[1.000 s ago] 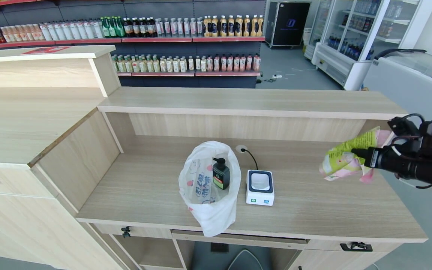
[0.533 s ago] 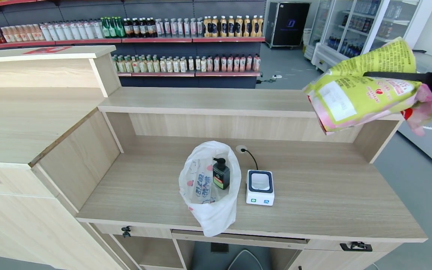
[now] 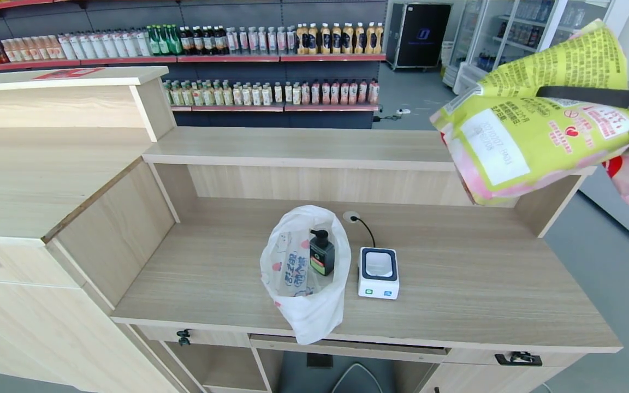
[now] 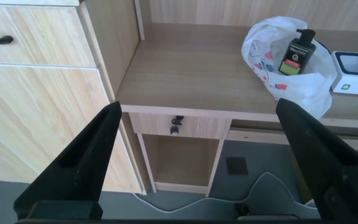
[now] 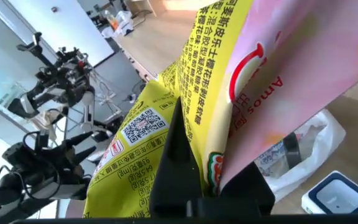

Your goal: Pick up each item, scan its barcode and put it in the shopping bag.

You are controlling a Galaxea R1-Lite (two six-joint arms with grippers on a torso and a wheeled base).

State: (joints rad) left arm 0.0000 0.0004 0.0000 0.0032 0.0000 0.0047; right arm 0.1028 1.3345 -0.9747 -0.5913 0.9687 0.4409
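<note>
Checkout counter (image 3: pixel 456 284) with the right arm raised. The right gripper (image 3: pixel 565 94) is clamped on a yellow-green and pink snack packet (image 3: pixel 527 142); one dark finger lies across the packet's printed yellow face and the other is hidden behind it. The packet hangs in the air above the right end of the counter, high up, well apart from the things on the worktop. Its face with a white label (image 3: pixel 493 146) is turned toward the head camera. In the right wrist view the same packet (image 5: pixel 229 81) is pinched between the finger blades, with a square code printed on its yellow side. On the worktop a white plastic shopping bag (image 3: pixel 287 267) stands open near the front edge. A dark pump bottle (image 3: pixel 321 255) stands upright inside it, against the side nearer the scanner. A white barcode scanner (image 3: pixel 378 272) sits just beside the bag on its right, window facing up. Its black cable (image 3: pixel 368 230) runs back to a round port in the worktop. The left gripper (image 4: pixel 199 124) is held higher than the worktop, in front of the counter's left corner. Its two fingers are spread wide with nothing between them. From there the left wrist view looks over the bag (image 4: pixel 263 46), the bottle (image 4: pixel 296 55) and the scanner (image 4: pixel 355 71).
</note>
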